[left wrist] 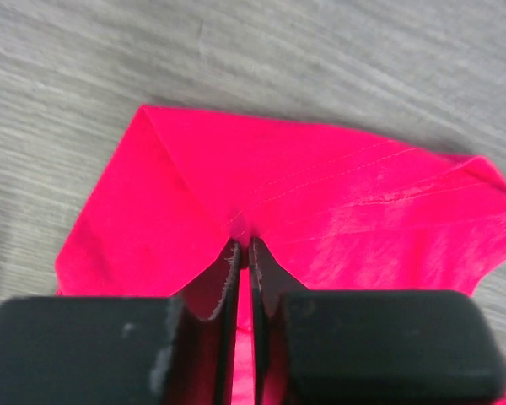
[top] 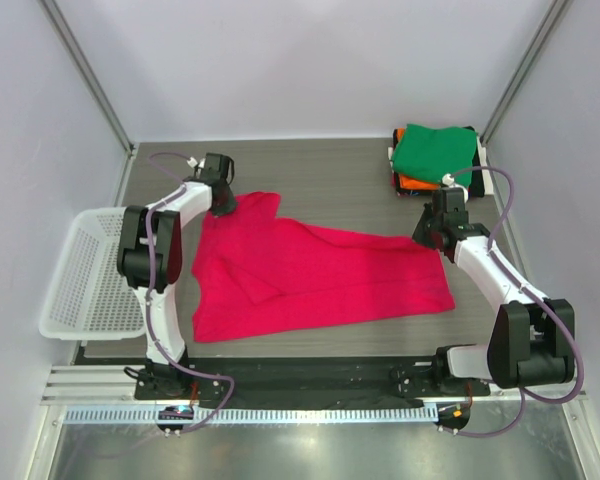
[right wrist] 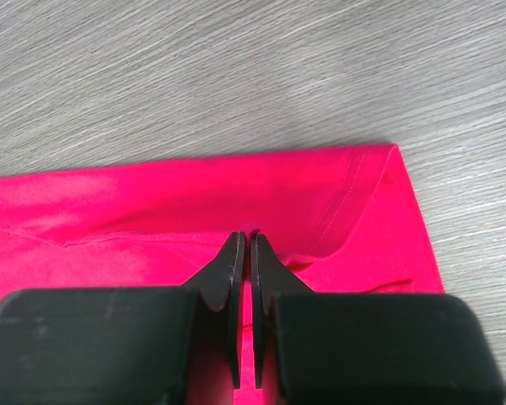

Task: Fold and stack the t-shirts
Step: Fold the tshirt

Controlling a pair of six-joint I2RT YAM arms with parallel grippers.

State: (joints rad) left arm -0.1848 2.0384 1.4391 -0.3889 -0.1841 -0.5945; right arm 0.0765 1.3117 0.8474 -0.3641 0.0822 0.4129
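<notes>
A bright pink-red t-shirt (top: 320, 275) lies spread, partly folded, across the middle of the table. My left gripper (top: 223, 204) sits at its far left corner, where a sleeve sticks out. In the left wrist view the left gripper (left wrist: 243, 247) is shut, with a pinch of the pink-red t-shirt (left wrist: 320, 194) between its tips. My right gripper (top: 429, 236) is at the shirt's far right corner. In the right wrist view the right gripper (right wrist: 247, 240) is shut on the pink-red t-shirt (right wrist: 152, 211) near its stitched hem. A stack of folded t-shirts (top: 435, 150), green on top of orange, stands at the far right.
A white mesh basket (top: 88, 275) hangs off the table's left side. The folded stack sits just behind the right arm (top: 490, 275). Grey wood-grain table (top: 320, 170) shows behind the shirt, and white walls enclose the table.
</notes>
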